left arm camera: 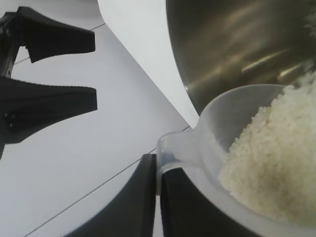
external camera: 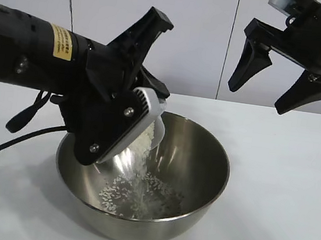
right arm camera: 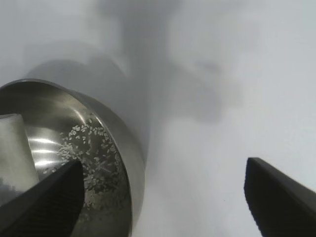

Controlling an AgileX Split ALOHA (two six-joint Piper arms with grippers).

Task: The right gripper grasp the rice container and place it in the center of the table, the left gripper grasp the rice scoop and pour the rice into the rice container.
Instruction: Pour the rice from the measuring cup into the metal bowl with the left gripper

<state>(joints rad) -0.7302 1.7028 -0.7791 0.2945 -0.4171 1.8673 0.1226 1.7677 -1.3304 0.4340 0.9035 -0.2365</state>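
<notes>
The steel rice container [external camera: 202, 160] stands on the white table [external camera: 281, 187] in the middle. My left gripper [external camera: 130, 102] is shut on the frosted rice scoop [external camera: 153, 128] and holds it tipped over the bowl. White rice [external camera: 142, 147] streams from the scoop, and grains [external camera: 152, 186] lie on the bowl's bottom. In the left wrist view the fingers [left arm camera: 143, 197] pinch the scoop's rim [left arm camera: 170, 148], with rice [left arm camera: 276, 153] heaped inside. My right gripper [external camera: 267, 89] hangs open and empty, high above the bare table to the right of the bowl. The right wrist view shows the bowl [right arm camera: 118, 143] with grains.
A black cable [external camera: 5, 145] from the left arm trails over the table at the left. A pale wall [external camera: 206, 32] stands behind the table. Bare tabletop lies to the right of the bowl.
</notes>
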